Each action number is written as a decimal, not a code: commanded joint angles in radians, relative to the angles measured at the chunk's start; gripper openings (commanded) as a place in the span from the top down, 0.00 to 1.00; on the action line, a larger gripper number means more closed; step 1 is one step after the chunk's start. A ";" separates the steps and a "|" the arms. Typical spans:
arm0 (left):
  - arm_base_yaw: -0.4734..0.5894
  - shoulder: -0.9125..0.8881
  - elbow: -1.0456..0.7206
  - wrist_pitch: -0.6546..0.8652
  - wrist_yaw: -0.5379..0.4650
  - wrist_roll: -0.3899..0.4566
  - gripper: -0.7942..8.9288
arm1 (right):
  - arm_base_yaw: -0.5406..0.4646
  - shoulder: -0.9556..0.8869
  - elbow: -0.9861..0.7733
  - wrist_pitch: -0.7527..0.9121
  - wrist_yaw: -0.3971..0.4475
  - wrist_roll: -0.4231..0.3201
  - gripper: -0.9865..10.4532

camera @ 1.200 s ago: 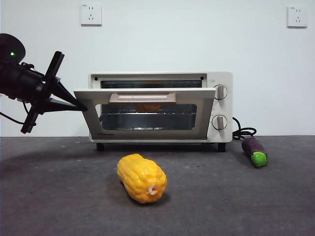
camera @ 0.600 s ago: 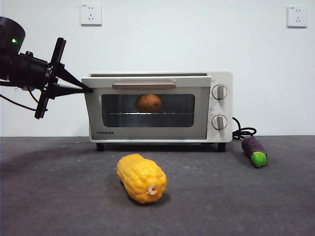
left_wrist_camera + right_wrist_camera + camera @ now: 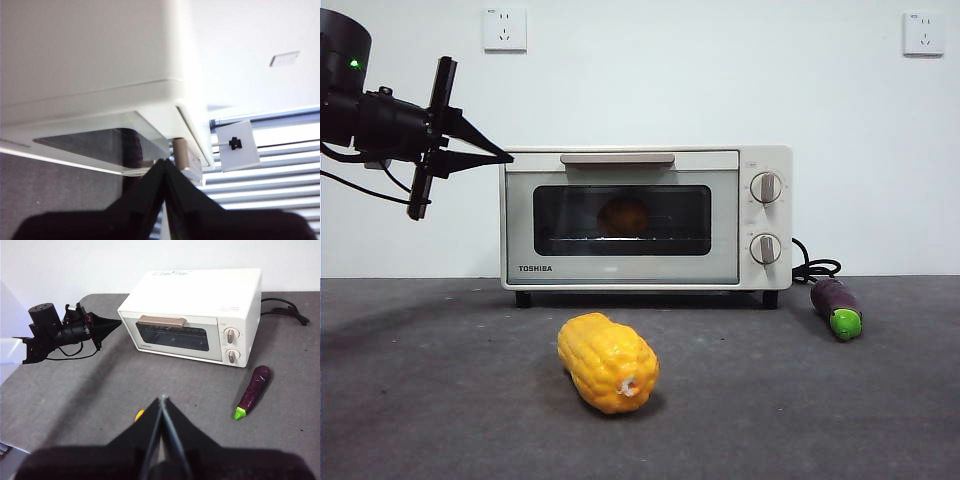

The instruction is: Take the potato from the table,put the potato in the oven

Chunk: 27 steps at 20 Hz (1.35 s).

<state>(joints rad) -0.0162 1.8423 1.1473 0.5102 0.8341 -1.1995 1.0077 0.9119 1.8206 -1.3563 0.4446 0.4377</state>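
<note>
The cream-white oven stands at the back of the table with its dark glass door closed. Behind the glass the reddish-brown potato shows dimly on the rack. My left gripper is shut and empty, its tips at the door's upper left corner; the left wrist view shows its tips by the oven and the end of the bar handle. My right gripper is shut, held high over the table's near side, looking down on the oven and the left gripper.
A bumpy yellow corn cob lies in front of the oven. A purple eggplant with a green tip rests to the oven's right, beside a black power cord. Two sockets sit on the white wall behind.
The oven door swung up from half open to fully closed, pushed by my left gripper, which rose with it. The potato now shows only dimly through the glass.
</note>
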 commanded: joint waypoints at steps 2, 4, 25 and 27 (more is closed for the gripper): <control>-0.013 -0.005 0.028 0.011 0.000 -0.035 0.93 | 0.001 0.000 -0.003 -0.021 -0.003 0.008 0.91; -0.016 -0.005 0.040 0.010 0.016 -0.032 0.93 | 0.001 0.000 -0.003 -0.022 -0.003 0.008 0.91; -0.016 -0.477 0.044 -0.060 0.291 0.192 0.92 | 0.001 0.000 -0.003 -0.022 -0.003 0.007 0.91; -0.016 -0.574 0.044 -0.111 0.284 0.233 0.93 | 0.001 0.000 -0.003 -0.021 -0.003 0.007 0.91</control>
<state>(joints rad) -0.0299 1.3109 1.1927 0.4084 1.1164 -1.0325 1.0077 0.9119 1.8206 -1.3560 0.4442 0.4377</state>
